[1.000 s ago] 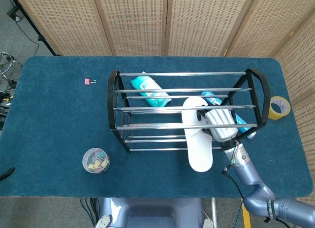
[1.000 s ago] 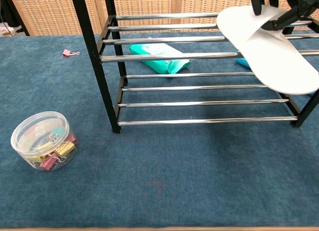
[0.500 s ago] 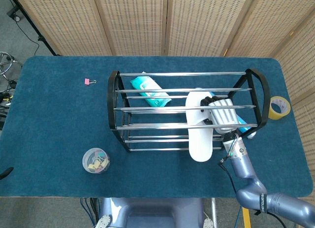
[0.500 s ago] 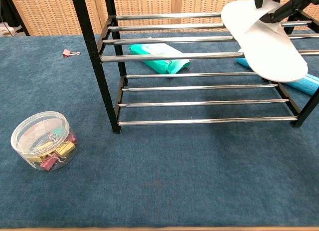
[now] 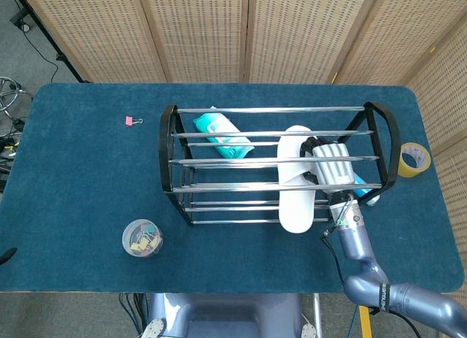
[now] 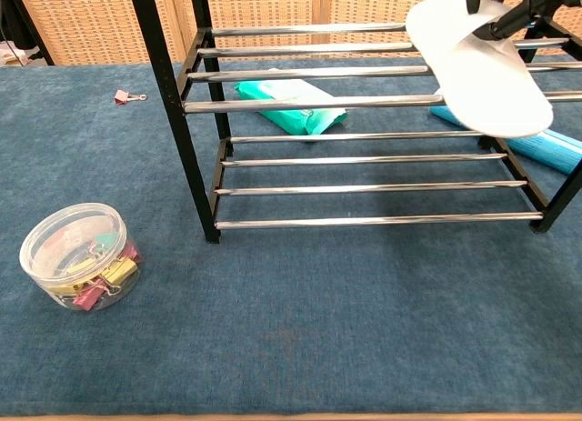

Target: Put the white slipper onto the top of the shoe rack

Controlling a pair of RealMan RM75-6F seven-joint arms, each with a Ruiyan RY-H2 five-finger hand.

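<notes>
Head view, right hand: your right hand [image 5: 332, 171] grasps the white slipper [image 5: 298, 179] at centre right, under the shoe rack [image 5: 219, 160] top bars.
Head view, left hand: only a dark fingertip shows at the left edge.
Chest view, slipper: upper right, sole [image 6: 480, 71] above the rack's [image 6: 173, 103] front bars; dark fingers [image 6: 514, 7] clamp it.

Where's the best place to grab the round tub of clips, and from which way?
Grab the clip tub around its round side wall, with the robot hand coming straight down from above. It stands upright on open carpet, nothing crowds it, and its smooth lid gives nothing to pinch.
</notes>
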